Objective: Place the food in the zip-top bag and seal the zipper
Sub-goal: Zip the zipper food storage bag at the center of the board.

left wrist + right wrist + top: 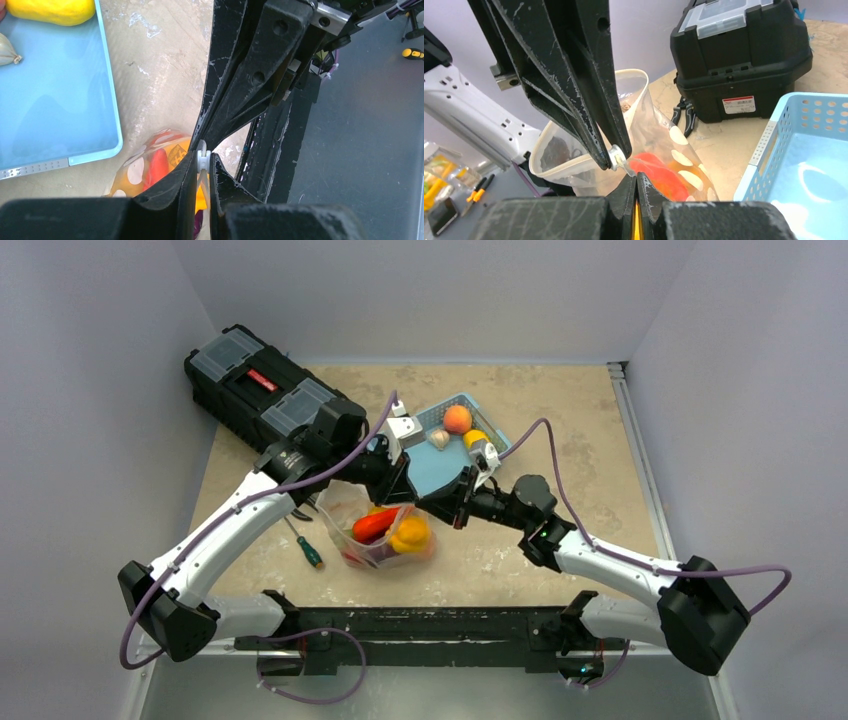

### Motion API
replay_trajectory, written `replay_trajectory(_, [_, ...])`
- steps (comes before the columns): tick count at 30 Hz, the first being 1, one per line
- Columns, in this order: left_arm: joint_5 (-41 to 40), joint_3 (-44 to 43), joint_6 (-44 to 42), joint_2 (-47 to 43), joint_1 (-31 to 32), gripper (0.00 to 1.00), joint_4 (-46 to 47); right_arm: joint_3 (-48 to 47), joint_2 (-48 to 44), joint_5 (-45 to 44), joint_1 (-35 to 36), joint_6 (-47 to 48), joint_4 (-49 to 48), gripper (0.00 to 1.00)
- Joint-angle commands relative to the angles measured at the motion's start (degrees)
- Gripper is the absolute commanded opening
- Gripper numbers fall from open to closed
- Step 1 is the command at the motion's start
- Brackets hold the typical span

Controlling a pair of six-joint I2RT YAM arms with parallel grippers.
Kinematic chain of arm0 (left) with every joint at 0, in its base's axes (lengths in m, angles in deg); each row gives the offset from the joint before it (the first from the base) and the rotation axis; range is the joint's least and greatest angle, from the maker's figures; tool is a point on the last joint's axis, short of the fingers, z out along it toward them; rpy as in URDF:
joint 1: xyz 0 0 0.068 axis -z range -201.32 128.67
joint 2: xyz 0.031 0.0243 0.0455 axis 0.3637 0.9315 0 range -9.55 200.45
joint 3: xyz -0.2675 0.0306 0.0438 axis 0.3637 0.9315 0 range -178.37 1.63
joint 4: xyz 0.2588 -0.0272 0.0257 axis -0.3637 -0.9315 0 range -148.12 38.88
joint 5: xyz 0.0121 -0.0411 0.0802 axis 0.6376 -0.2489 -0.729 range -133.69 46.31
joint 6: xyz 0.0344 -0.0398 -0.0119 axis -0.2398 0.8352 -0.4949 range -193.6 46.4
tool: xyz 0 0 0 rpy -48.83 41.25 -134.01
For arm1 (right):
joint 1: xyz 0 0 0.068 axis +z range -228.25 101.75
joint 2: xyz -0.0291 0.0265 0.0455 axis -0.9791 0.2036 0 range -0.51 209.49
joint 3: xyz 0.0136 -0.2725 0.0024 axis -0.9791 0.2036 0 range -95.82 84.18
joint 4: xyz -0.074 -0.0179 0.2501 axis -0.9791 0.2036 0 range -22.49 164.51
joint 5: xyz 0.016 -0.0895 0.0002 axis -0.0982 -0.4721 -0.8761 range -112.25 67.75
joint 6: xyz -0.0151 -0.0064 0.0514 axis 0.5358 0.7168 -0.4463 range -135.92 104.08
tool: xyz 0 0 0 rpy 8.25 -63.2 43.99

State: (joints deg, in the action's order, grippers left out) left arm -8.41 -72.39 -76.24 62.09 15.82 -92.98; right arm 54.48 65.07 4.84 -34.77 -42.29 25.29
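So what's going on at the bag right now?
The left gripper pinches the small white zipper slider of the clear zip-top plastic bag; the right gripper is shut on the edge beside it. The mouth gapes open, red and yellow toy food inside. More pieces lie in the light blue basket.

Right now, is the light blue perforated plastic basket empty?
No, the light blue basket holds a round orange fruit, a yellow piece and a pale garlic-like bulb.

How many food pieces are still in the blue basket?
3: orange fruit at the far end, pale garlic bulb nearer left, yellow piece nearer right. Others may be hidden.
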Motion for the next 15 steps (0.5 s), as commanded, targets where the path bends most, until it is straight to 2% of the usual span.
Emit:
replay_trajectory(1, [0.8,0.8,-1.6,-1.8,-0.1,0.0,-2.1,0.4,-1.0,-3.7,-0.2,-5.4,-8.7,0.0])
replay_trajectory(6, [2.4,0.7,-0.1,-2.9,-0.1,0.0,0.2,-4.3,1.8,10.8,-0.4,2.2,-1.9,0.0])
replay_trajectory(8, [3.7,0.3,0.7,-2.9,-0.1,0.0,0.9,-7.0,3.5,15.1,-0.4,5.7,3.4,0.18])
replay_trajectory(10, [4.5,-0.2,1.3,-2.9,-0.1,0.0,1.6,-8.3,5.4,18.4,-0.4,6.9,4.7,0.3])
replay_trajectory(11, [4.9,-0.4,1.7,-2.9,-0.1,0.0,1.9,-8.5,6.0,19.6,-0.4,7.1,4.8,0.34])
replay_trajectory(13, [5.3,-0.7,2.1,-2.9,-0.1,0.0,2.1,-8.7,6.8,19.9,-0.4,7.0,3.6,0.36])
replay_trajectory(14, [5.5,-0.9,2.1,-2.9,-0.1,0.0,2.0,-8.7,7.1,19.1,-0.4,6.5,2.5,0.33])
replay_trajectory(15, [5.7,-1.1,2.1,-2.9,-0.1,0.0,1.7,-8.5,7.4,19.1,-0.4,5.7,0.9,0.27])
